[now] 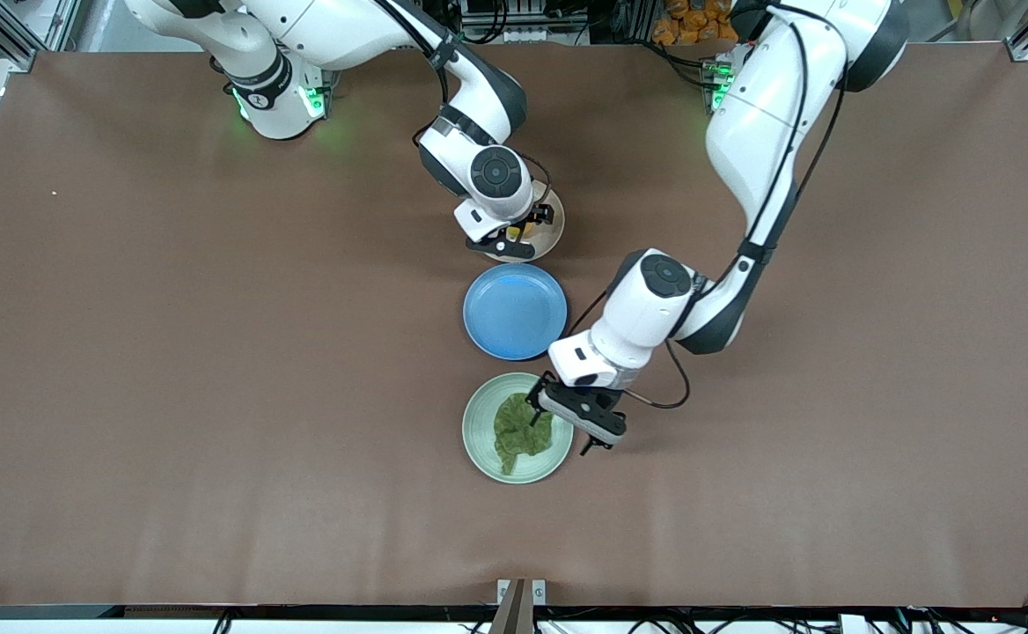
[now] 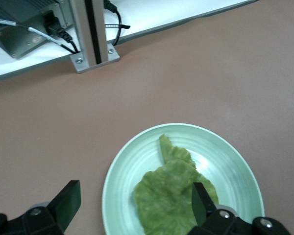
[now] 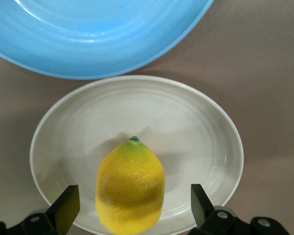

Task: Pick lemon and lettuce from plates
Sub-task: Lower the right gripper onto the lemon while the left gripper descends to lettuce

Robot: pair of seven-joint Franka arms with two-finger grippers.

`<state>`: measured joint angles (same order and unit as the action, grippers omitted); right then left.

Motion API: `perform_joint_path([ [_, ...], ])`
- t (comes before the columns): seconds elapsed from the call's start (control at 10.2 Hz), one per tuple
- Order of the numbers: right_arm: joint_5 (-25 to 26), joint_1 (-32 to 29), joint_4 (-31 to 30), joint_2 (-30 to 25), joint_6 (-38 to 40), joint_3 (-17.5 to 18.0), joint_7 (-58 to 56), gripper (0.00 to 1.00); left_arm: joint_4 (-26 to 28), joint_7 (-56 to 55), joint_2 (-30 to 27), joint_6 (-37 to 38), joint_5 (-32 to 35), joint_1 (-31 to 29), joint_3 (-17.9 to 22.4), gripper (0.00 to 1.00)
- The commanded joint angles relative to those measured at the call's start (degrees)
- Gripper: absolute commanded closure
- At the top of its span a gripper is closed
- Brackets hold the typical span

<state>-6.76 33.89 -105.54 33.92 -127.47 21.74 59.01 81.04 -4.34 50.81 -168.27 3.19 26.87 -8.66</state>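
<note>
The lettuce (image 1: pixel 521 431) lies on the pale mint plate (image 1: pixel 479 414), the plate nearest the front camera. My left gripper (image 1: pixel 560 431) is open just above that plate's edge. In the left wrist view the gripper (image 2: pixel 134 203) has one finger over the lettuce (image 2: pixel 171 196) and the other over bare table beside the plate (image 2: pixel 230 166). My right gripper (image 1: pixel 523 231) is open low over the beige plate (image 1: pixel 554 236), hiding most of it. In the right wrist view the gripper (image 3: pixel 132 204) straddles the lemon (image 3: pixel 131 188), its fingers clear of it, on the plate (image 3: pixel 191 122).
An empty blue plate (image 1: pixel 515 311) sits between the two plates, close to both, and shows in the right wrist view (image 3: pixel 88 34). A metal bracket (image 1: pixel 521 592) stands at the table's front edge, also in the left wrist view (image 2: pixel 93 49).
</note>
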Motion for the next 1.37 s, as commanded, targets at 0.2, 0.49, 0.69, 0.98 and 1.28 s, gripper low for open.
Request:
perform_joint_path([
  [0.2,1.0,1.3,-0.2,1.0,-1.8,-0.1,1.5,0.30,-2.0,-0.7,4.2,-7.7,0.6,2.8,1.0,0.00],
  [0.49,1.6,1.3,-0.1,1.1,-1.8,-0.3,1.4,0.51,-2.6,-0.6,6.0,-8.7,0.7,4.2,1.2,0.00],
  [0.69,2.0,0.6,0.0,0.8,-1.2,-0.3,1.4,0.79,-2.3,-0.7,6.9,-8.7,0.7,4.2,1.2,0.00],
  [0.98,2.0,0.0,0.5,-0.2,0.1,-0.3,1.3,1.00,-2.2,-0.6,7.5,-8.7,0.7,4.2,1.2,0.00],
  [1.28,2.0,-1.5,2.6,-2.2,4.1,-0.2,1.0,1.00,-2.2,-0.5,8.5,-8.7,0.8,4.9,1.2,0.00],
])
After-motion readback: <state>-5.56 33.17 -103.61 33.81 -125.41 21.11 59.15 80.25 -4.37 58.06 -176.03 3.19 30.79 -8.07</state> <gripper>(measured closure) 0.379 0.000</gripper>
